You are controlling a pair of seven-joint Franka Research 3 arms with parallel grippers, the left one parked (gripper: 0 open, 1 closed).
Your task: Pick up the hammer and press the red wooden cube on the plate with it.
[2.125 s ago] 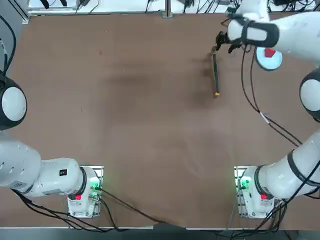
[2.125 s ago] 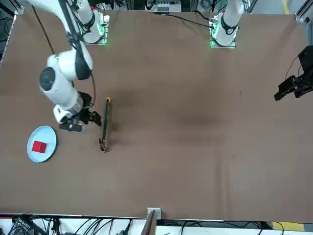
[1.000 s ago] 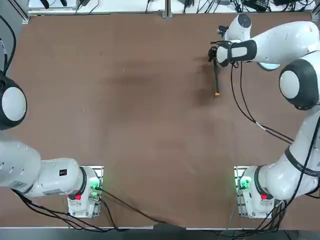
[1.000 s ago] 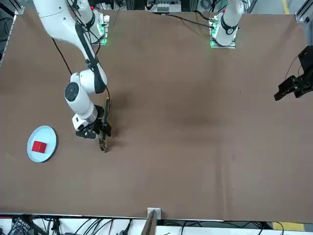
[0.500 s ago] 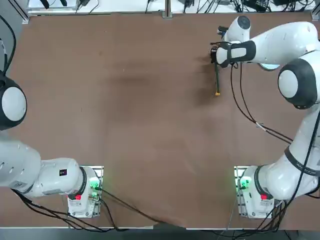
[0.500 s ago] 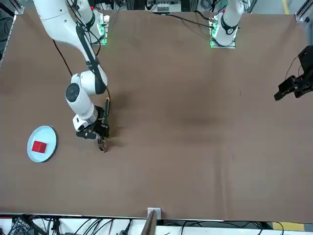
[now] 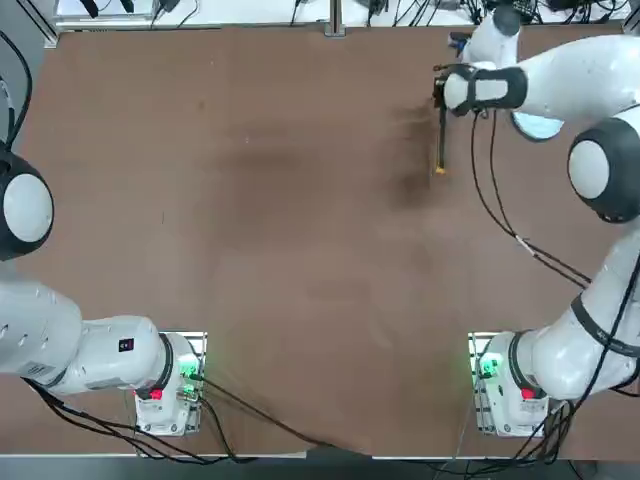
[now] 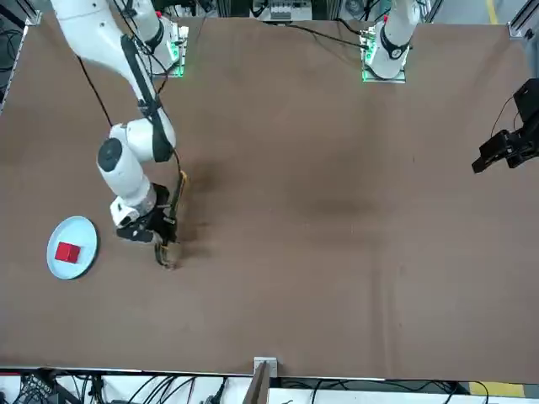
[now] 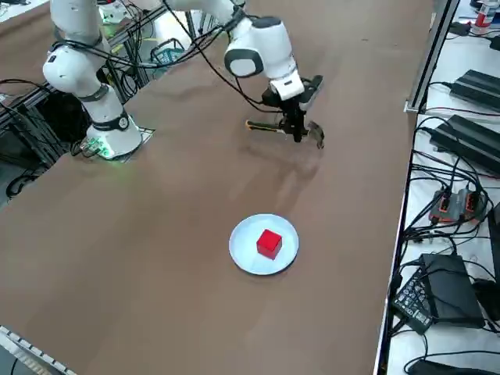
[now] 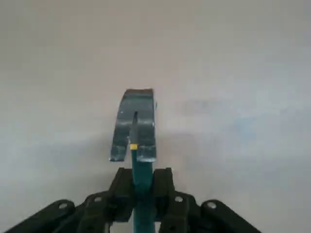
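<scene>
Taking the plate [image 8: 72,247] as the landmark and going left to right in the front view: the red cube [image 8: 67,252] sits on the plate, a little off its middle, and the plate lies on the brown table [image 8: 337,210]. To the right of the plate, near it but apart, the right gripper [image 8: 165,227] hangs low over the table with its fingers [image 10: 163,187] clenched on the green handle of the hammer [image 8: 173,215], close behind the head.

In the wrist view the metal head and its claw show clearly beyond the fingers, but the handle is cut off by the picture's edge. In the top view the arm covers most of the plate, so only part of its rim shows and the cube cannot be seen; the hammer's head is hidden under the gripper there too. In the side view the hammer seems lifted off the table, its orange end pointing away from the plate. No writing or labels can be read anywhere.
</scene>
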